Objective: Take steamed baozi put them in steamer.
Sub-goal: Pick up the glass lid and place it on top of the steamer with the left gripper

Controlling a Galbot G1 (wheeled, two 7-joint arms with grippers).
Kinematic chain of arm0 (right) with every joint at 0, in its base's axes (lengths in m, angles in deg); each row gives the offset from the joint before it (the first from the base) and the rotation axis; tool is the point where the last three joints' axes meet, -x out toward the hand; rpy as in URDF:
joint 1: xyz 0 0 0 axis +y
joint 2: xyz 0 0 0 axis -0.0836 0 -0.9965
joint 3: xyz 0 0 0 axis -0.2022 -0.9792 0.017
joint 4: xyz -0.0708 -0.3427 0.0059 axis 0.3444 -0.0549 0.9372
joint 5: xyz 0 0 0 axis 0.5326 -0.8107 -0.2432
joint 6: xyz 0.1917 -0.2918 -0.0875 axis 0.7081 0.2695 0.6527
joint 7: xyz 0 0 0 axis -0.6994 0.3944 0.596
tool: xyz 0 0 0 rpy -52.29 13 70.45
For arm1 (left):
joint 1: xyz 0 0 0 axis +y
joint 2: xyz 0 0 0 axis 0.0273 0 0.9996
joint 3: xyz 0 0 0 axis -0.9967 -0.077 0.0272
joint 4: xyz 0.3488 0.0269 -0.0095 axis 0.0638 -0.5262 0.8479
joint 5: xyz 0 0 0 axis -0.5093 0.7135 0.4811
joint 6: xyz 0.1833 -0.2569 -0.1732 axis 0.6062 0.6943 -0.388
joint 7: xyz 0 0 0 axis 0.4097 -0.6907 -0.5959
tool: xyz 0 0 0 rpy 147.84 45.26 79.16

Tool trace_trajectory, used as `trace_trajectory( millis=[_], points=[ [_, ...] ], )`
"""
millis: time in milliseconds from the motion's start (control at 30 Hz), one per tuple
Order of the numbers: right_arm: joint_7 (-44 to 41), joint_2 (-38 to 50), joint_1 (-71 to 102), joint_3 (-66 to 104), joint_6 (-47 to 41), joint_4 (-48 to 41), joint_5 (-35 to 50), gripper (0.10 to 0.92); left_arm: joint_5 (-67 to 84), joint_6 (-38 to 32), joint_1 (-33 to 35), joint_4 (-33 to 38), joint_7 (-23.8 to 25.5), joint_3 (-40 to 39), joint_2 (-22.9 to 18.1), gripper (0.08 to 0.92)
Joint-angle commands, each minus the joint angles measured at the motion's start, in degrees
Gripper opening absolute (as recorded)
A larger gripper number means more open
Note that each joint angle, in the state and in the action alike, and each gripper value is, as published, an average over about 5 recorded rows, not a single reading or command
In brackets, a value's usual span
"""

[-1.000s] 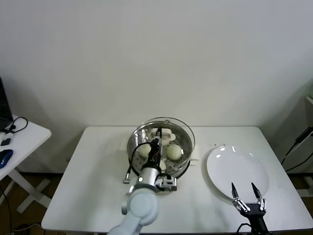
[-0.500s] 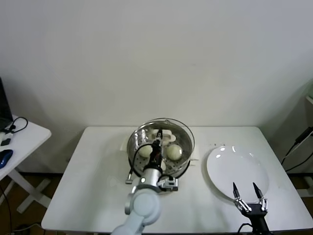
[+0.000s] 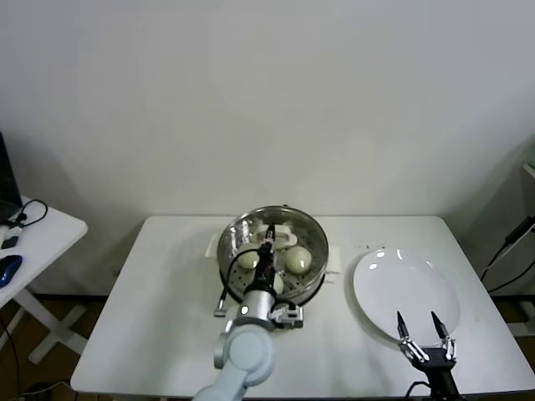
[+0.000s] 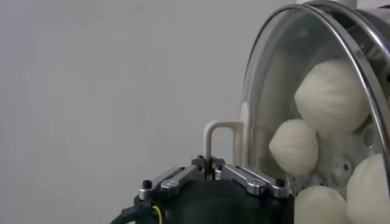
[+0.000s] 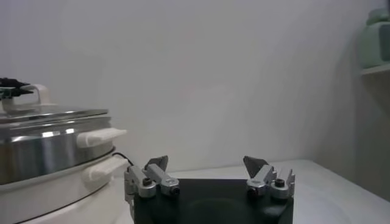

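Note:
The steamer (image 3: 272, 280), a shiny steel pot on a white base, stands at the table's middle. Several cream-white steamed baozi (image 3: 297, 259) lie inside it. They show through the glass in the left wrist view, about four of them. The round glass lid (image 3: 311, 230) lies over the pot's rim. My left gripper (image 3: 269, 242) is above the pot's centre, shut on the lid's white loop handle (image 4: 222, 137). My right gripper (image 3: 424, 328) hangs open and holds nothing at the front right, by the near edge of the plate.
A flat white plate (image 3: 405, 288) lies right of the steamer with nothing on it. My left gripper's cable runs down at the steamer's left side. A small white side table (image 3: 42, 230) with cables stands at the far left. The wall is close behind.
The glass lid has come down and shifted slightly left with my left gripper, from hanging over the pot to lying on its rim. The right gripper has not moved.

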Motion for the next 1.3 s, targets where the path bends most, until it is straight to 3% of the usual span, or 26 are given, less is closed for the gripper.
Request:
trace_trajectory(
  millis=[33,1300],
  points=[
    [-0.07,-0.07,0.01,0.02,0.07,0.04,0.12,0.823,-0.62,-0.05,0.12,-0.61,-0.11,0.22,0.06,0.133],
    [-0.19,-0.55,0.27,0.25,0.43,0.38,0.17,0.823,-0.26,-0.48,0.15,-2.01,-1.96,0.83,-0.09,0.133]
  ],
)
